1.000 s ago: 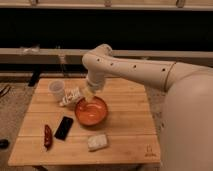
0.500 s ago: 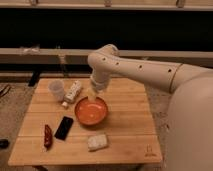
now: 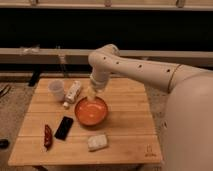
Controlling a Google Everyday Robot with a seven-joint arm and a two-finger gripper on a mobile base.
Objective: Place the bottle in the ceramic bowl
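The robot's pale body (image 3: 192,125) filled the near right corner. On the near part of the wooden table (image 3: 127,130) lay a whitish block (image 3: 98,142). Left of it were a flat black slab (image 3: 64,127) and, nearest the left edge, a small red thing (image 3: 48,136).

Behind these, around the middle of the table, stood the ceramic bowl (image 3: 91,123), orange-red, upright, with nothing to be made out inside it.

The tool (image 3: 92,95) hung over the bowl's far rim, pointing straight down. Its fingers stood apart and it had hold of nothing.

The bottle (image 3: 73,93) lay on its side on the table, just left of the tool and apart from it. Its small end pointed toward the near left, close by the bowl's far-left rim. It was outside the bowl. A white cup (image 3: 56,89) stood upright just beyond it on the left; whether the two touched I could not tell.

The arm (image 3: 140,72) rose from the body at the right, ran leftward and slightly upward above the table's far edge to a rounded bend, then dropped steeply to the tool. Behind the table ran a long pale ledge (image 3: 30,55) against a dark wall.
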